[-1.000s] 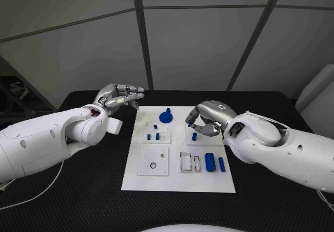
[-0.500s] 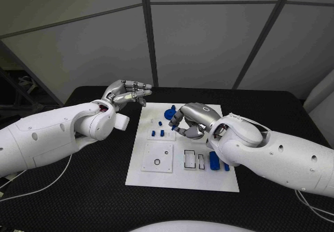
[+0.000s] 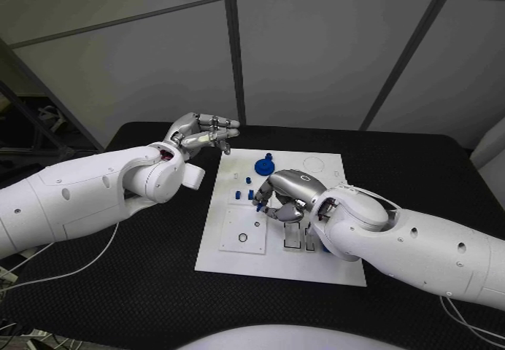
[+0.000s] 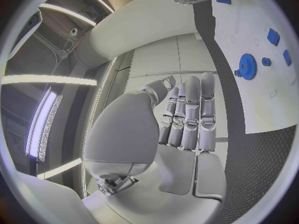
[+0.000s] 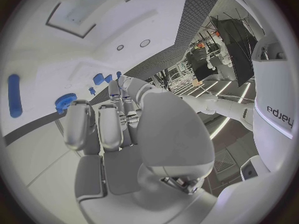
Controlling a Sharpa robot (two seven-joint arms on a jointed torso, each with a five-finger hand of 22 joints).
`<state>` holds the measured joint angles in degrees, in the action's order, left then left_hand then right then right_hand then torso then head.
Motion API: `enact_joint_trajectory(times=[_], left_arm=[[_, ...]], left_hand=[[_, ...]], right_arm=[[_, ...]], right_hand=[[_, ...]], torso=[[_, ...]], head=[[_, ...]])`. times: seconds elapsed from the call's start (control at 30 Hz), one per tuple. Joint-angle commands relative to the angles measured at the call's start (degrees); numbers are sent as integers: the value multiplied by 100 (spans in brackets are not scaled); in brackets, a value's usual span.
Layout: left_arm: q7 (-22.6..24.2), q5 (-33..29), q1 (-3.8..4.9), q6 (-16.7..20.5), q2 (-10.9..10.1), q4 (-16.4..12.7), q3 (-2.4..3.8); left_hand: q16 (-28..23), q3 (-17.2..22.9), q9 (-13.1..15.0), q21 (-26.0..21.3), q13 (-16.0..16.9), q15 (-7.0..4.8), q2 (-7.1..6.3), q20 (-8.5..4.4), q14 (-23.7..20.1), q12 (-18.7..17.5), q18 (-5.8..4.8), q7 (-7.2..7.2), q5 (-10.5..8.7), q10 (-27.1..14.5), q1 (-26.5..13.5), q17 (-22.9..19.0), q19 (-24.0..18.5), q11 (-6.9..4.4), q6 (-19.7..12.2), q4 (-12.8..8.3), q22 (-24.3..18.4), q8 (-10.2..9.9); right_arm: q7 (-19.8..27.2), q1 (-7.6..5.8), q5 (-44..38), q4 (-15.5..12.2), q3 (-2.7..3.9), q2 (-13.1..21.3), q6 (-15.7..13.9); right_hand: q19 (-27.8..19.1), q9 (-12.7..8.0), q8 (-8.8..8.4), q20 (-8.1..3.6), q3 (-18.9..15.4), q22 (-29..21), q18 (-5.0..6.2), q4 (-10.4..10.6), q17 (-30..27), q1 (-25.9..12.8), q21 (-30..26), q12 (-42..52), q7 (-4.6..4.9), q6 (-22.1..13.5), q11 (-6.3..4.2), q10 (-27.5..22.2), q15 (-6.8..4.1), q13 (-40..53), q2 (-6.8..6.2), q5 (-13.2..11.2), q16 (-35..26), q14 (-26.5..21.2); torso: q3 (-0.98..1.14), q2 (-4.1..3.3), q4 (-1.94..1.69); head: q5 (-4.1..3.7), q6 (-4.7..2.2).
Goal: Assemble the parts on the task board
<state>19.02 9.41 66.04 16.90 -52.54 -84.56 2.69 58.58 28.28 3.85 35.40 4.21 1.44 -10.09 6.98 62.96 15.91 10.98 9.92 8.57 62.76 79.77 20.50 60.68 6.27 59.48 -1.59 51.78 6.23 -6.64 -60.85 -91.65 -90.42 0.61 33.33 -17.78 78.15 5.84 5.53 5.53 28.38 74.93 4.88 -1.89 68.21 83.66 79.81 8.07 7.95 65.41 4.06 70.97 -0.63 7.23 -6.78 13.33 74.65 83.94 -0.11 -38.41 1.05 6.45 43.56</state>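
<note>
Right hand (image 3: 282, 195) hangs over the middle of the task board (image 3: 337, 262), fingers curled downward, with a small blue part (image 3: 259, 207) at the fingertips; whether this part is pinched or merely touched cannot be told. Left hand (image 3: 202, 133) hovers beyond the board's far-left corner, above the counter (image 3: 137, 292), fingers curled together around nothing visible. Among the largest of the loose parts is the blue gear (image 3: 264, 165) at the far end of the board; it appears rigid moulded plastic, light, and best taken by the toothed rim, where grip is surest. Small blue pegs (image 3: 242, 195) stand just left of the right hand; these look light, stiff and smooth, likely to slip or tip, so pinch across the shaft near mid-height with modest force.
</note>
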Motion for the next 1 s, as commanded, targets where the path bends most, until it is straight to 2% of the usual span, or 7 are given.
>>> enact_joint_trajectory(times=[0.03,0.47,1.0], left_arm=[[38,-16,9,-60,13,-19,5],[39,-16,10,-70,26,-28,5],[33,-16,10,-83,32,-23,5]], left_hand=[[-21,0,-5,-34,-7,3,67,-3,-36,25,-52,35,34,-28,6,-9,-31,-10,-11,-21,-8,14],[-21,0,-5,-34,-7,3,67,-3,-36,25,-52,35,34,-28,6,-9,-31,-10,-11,-21,-8,14],[-26,-4,-4,-36,-8,4,70,-2,-37,30,-52,37,32,-29,11,-15,-32,-8,-10,-27,-8,16]], right_arm=[[99,9,88,38,-23,-38,177],[80,77,33,148,-95,-108,333],[53,98,-79,169,-114,-132,459]], right_hand=[[25,5,-3,-2,32,45,-109,5,-5,-41,40,-15,35,2,-7,14,-3,-2,4,23,20,256],[25,5,-6,-1,32,47,-110,5,-2,-44,41,-19,37,-3,-5,10,-1,0,7,30,24,256],[24,5,-10,1,27,49,-110,8,-6,-56,43,-23,41,-8,-1,4,2,1,11,34,24,256]], torso=[[0,4,8],[1,3,8],[0,6,7]], head=[[38,21],[77,68],[101,105]])
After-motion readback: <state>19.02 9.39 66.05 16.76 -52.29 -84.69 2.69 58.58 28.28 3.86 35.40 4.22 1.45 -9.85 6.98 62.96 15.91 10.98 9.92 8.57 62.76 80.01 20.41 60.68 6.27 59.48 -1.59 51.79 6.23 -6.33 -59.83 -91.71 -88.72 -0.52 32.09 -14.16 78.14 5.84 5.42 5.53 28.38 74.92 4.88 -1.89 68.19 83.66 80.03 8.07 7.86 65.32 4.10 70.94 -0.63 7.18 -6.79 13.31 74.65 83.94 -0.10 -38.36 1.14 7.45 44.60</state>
